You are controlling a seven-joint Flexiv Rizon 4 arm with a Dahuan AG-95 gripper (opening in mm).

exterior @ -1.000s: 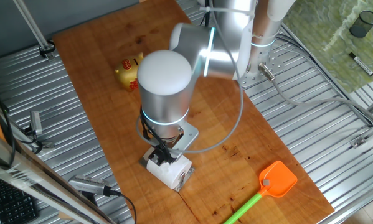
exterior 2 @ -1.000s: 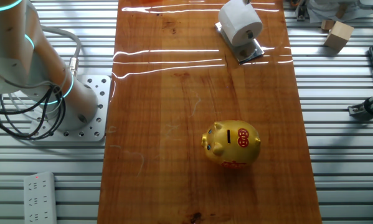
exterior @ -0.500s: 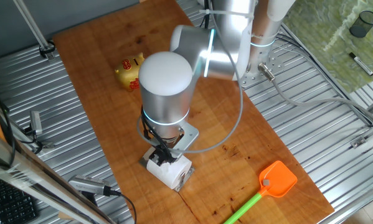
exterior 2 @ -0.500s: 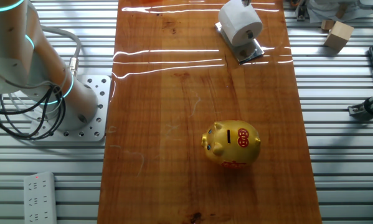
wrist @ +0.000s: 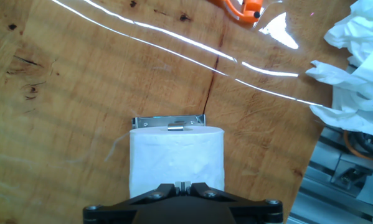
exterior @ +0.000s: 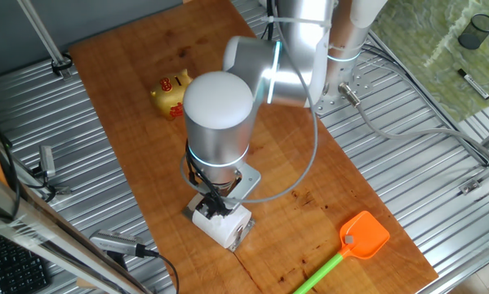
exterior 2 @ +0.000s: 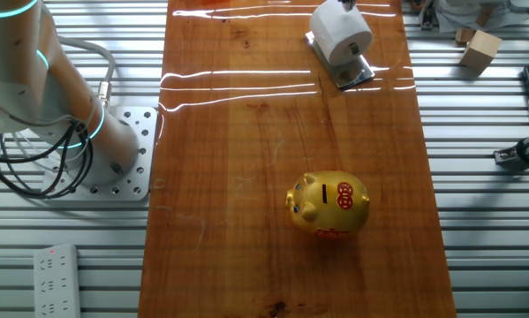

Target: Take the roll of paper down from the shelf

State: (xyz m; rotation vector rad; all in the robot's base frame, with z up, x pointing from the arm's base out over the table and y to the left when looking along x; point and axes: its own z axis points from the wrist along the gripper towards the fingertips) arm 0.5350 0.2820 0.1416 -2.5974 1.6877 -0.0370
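One roll of paper (wrist: 177, 157) lies on one metal shelf (wrist: 169, 122) near the tabletop's (exterior 2: 246, 132) edge. One hand (exterior: 211, 204) sits directly above it; whether it grips, I cannot tell. One golden piggy bank (exterior 2: 328, 205) and one orange toy shovel stand well apart.

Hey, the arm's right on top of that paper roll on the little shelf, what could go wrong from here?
The roll of paper is soft, so the gripper may crush it or pinch only loose tissue. The shelf is small and sits near the wooden board's edge; it might lift or slide with the roll. Whether the gripper has closed on the roll cannot be told.
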